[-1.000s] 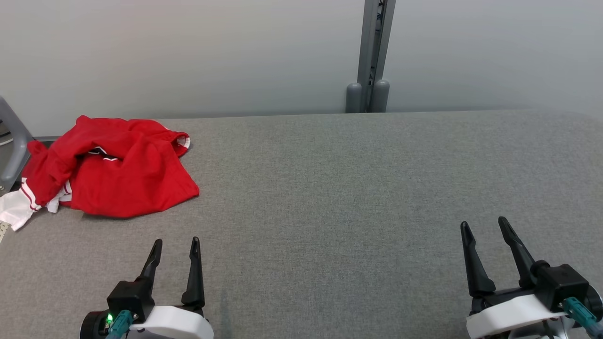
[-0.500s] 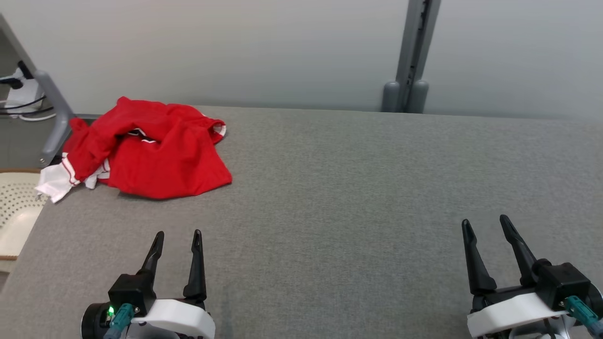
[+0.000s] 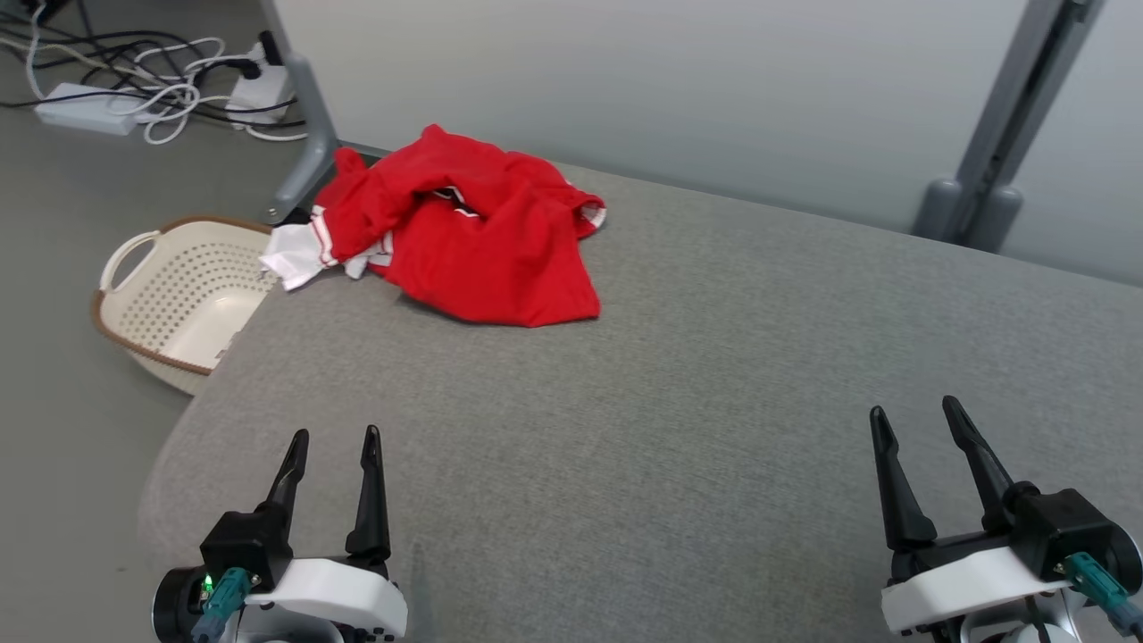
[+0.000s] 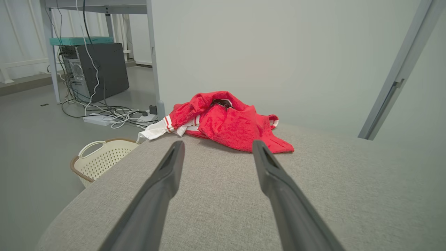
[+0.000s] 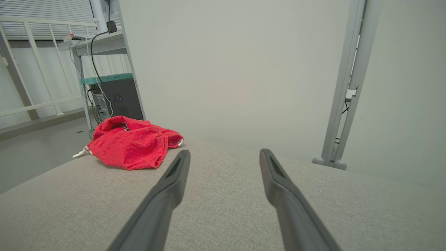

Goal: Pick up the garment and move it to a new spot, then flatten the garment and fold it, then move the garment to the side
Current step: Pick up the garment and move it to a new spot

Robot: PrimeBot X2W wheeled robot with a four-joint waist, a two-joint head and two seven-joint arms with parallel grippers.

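Garment (image 3: 482, 241), a crumpled red heap lying roughly crosswise at the far left corner of the table (image 3: 714, 375), white sleeve over the edge, sits ahead of the nearer left gripper (image 3: 336, 433), well apart from the right gripper (image 3: 914, 407); both gape empty

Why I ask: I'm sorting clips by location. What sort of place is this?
Probably a lab or office workroom: a computer tower under a desk, tangled cables and power strips on the floor, a padded grey table by a plain partition.
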